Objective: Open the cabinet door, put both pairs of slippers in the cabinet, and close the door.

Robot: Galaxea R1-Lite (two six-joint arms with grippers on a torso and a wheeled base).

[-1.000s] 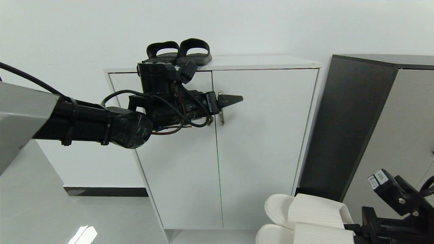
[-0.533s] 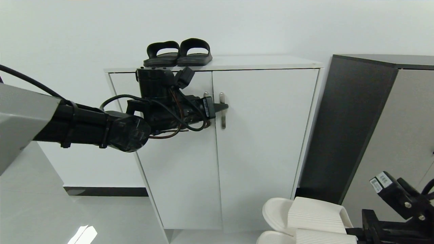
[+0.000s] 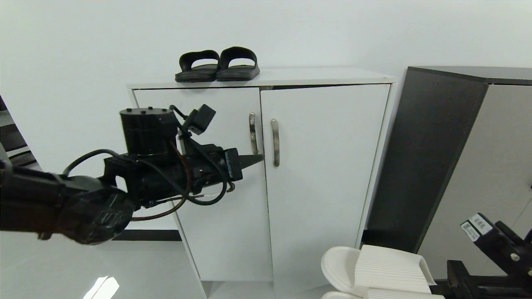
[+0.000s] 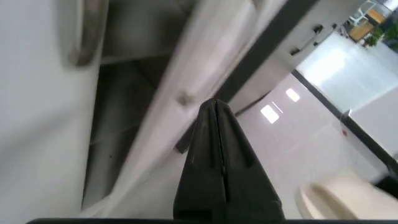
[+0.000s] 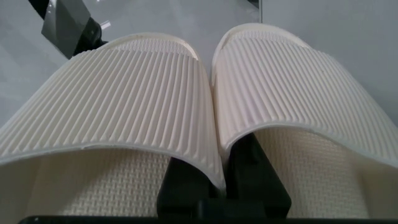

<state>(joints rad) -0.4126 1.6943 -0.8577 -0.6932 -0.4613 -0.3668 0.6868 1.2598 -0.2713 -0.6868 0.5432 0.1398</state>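
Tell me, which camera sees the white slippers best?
The right wrist view: both white slippers sit close up, ribbed straps clear. The head view catches part of them at the bottom edge; the left wrist view, a cream sliver.

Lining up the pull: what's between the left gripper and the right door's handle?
In the head view, only a bare strip of the right door: the left gripper sits at the seam, beside the lower end of its handle.

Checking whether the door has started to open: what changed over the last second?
The left gripper, shut, drew back from the right-hand handle and dropped to the doors' meeting edge. The right door now stands slightly ajar. The black slippers stayed on the cabinet top; the right gripper kept the white slippers.
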